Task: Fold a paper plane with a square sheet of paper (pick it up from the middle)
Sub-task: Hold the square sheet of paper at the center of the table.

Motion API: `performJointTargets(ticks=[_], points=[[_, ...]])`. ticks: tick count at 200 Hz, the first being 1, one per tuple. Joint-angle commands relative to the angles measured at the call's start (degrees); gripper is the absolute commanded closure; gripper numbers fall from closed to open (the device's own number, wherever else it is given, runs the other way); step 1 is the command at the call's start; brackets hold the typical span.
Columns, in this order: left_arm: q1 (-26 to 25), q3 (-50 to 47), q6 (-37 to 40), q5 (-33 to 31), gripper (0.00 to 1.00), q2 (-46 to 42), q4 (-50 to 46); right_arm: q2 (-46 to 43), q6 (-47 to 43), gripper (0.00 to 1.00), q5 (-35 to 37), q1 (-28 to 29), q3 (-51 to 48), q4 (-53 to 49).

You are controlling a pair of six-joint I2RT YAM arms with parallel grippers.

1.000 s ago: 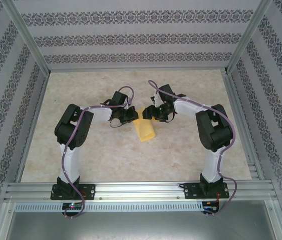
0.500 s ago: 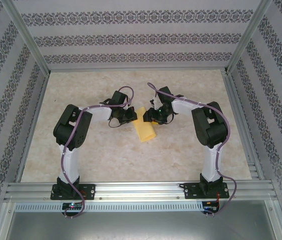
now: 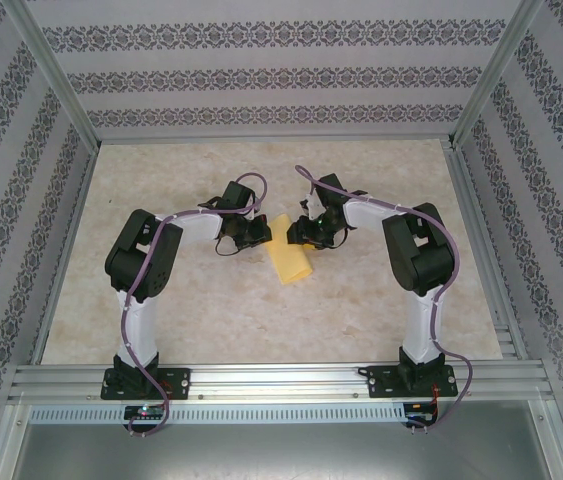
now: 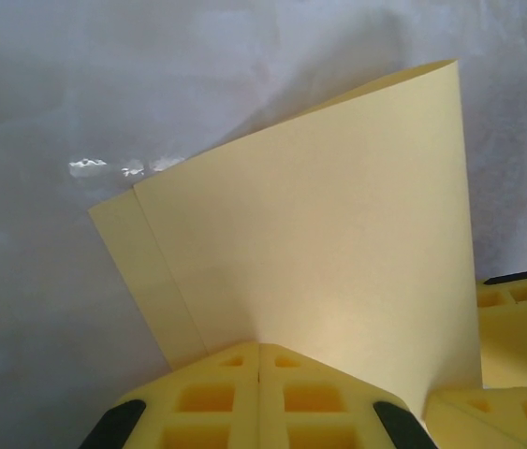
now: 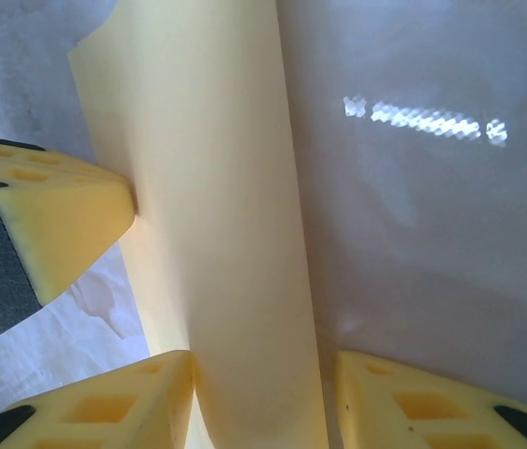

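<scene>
Pale yellow paper sheet [image 3: 291,262], smoothly bowed

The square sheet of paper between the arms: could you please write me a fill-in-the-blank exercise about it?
The square sheet of paper is ___ in colour.
The fingers of the left gripper are ___ on the sheet.
The sheet passes ___ the fingers of the right gripper.
Missing words: yellow; shut; between.

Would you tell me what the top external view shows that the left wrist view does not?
Top external: the square sheet of paper sits over the table, between the left gripper and right gripper. Left wrist: the left gripper's fingers pressed together on the sheet's edge, and a lower layer peeking out beside the upper one. Both: the sheet with the left gripper at its edge.
</scene>
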Motion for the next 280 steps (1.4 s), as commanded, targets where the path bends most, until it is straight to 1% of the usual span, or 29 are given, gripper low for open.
performJointTargets(ticks=[1,40,71,198,234,280], points=[[-0.8,1.2,1.7,-1.4,1.00,-3.3,-2.3,1.7,0.0,0.58,2.9,0.7,-1.2,0.3],[-0.8,-0.6,0.2,-2.8,1.00,-6.5,0.0,2.4,0.0,0.60,8.4,2.1,-1.8,0.1],[-0.8,-2.0,-1.0,-3.2,1.00,-7.2,1.9,2.7,-0.5,0.60,10.4,3.0,-2.2,0.4],[-0.7,-2.2,-1.6,-4.1,1.00,-6.2,2.1,5.5,-4.1,0.56,11.9,4.7,-1.0,-0.5],[-0.5,-2.4,-1.9,-4.7,1.00,-6.4,1.9,6.2,-3.7,0.55,13.4,4.9,-0.4,-1.2],[-0.6,-2.6,-2.0,-3.7,1.00,-6.3,2.2,6.7,-2.6,0.55,14.0,5.0,-0.3,-0.9]])
